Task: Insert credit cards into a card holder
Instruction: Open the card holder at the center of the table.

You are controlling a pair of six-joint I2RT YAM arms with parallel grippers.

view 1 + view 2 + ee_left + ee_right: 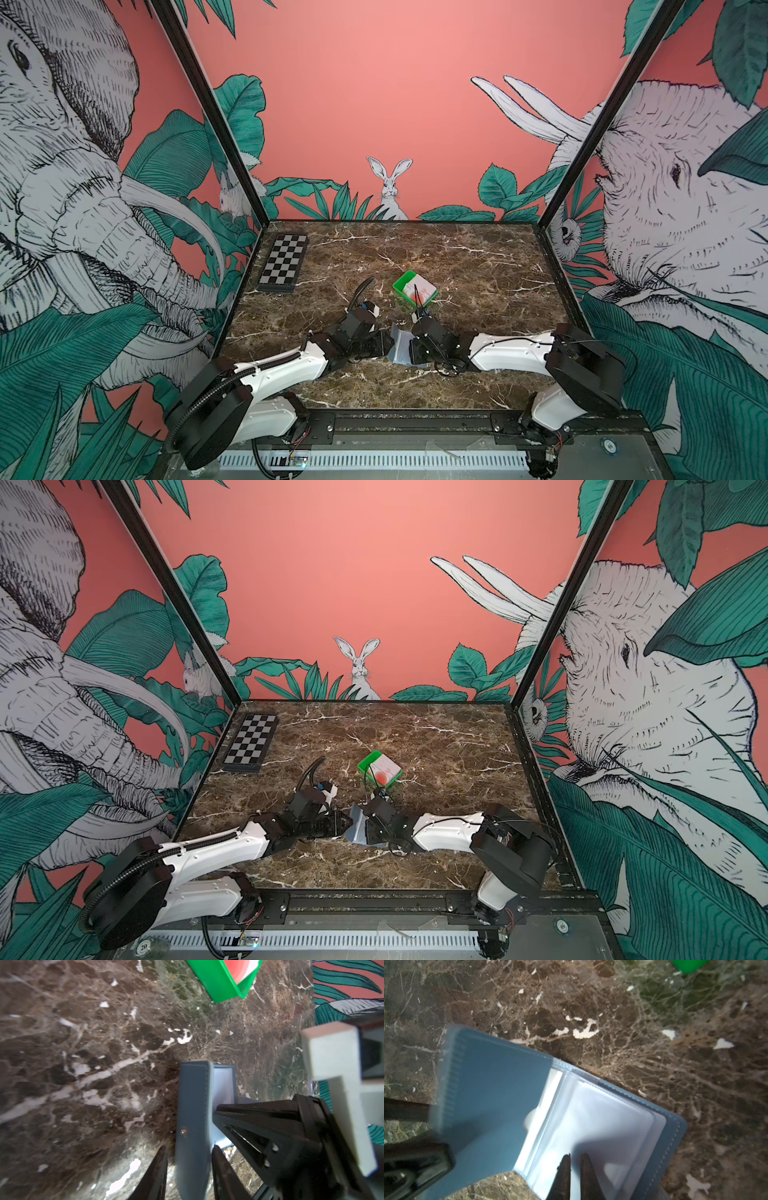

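left jaws: spread, one finger (158, 1174) on each side of the raised cover of the card holder (193, 1105); one finger touches the cover's edge, and a sliver of worktop (83, 1064) shows beside the other.
right jaws: almost pressed together, with only a thin slit between the fingertips (564, 1169), which lie over the clear sleeves (608, 1122); whether a sleeve is caught between them i cannot tell.
card holder: slate-blue, open on the worktop in the lower middle of both top views, between the two wrists; one cover lies flat, the other stands up with a snap stud (184, 1132) on its outer face.
credit cards (424, 289): pale with a red-orange circle, lying in the green tray (402, 284), just above the card holder in both top views and apart from it.
chessboard (284, 264): upper left of the worktop, well apart from the rest.
worktop: dark brown marble with white veins.
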